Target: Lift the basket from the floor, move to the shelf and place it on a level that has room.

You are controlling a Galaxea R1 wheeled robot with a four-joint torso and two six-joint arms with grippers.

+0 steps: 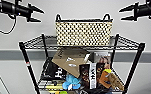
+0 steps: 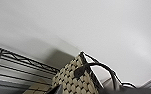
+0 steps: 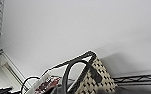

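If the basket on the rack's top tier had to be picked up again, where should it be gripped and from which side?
By the two dark loop handles, one per gripper, coming in from the ends. The basket stands upright on the top tier, a handle rising at each short end, with the left gripper and right gripper already flanking it.

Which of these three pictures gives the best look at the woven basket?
The head view: the whole basket sits on the rack's top level. Each wrist view catches just part of it.
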